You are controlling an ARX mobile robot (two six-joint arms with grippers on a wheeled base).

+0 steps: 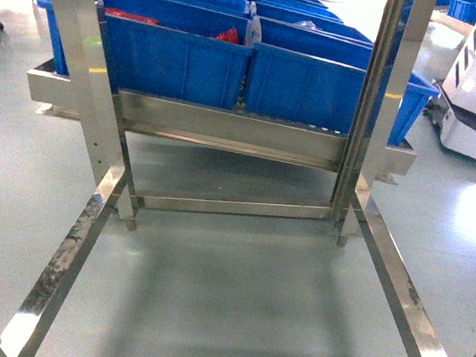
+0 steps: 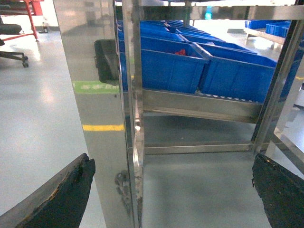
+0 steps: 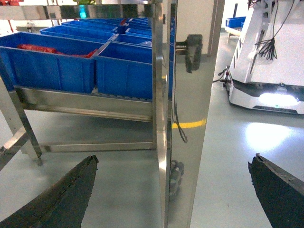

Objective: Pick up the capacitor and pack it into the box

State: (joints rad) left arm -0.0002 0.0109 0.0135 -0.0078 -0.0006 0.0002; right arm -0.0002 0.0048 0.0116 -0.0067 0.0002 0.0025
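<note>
Blue bins [image 1: 178, 59] ahead; I see both grippers [image 2: 171, 190] [image 3: 171, 190] spread empty beside steel posts [image 2: 97, 114], risking collision

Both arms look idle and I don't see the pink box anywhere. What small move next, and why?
Probably raise the body to bring the head and grippers above the steel table top. Both the left gripper and right gripper hang open and empty, short of the steel rack. Red items show in one bin; no box is in view.

We see open floor [image 1: 235, 296] between the steel frame rails [image 1: 67, 246]; upright posts [image 1: 75, 78] and blue bins [image 1: 178, 59] block the way ahead.
</note>
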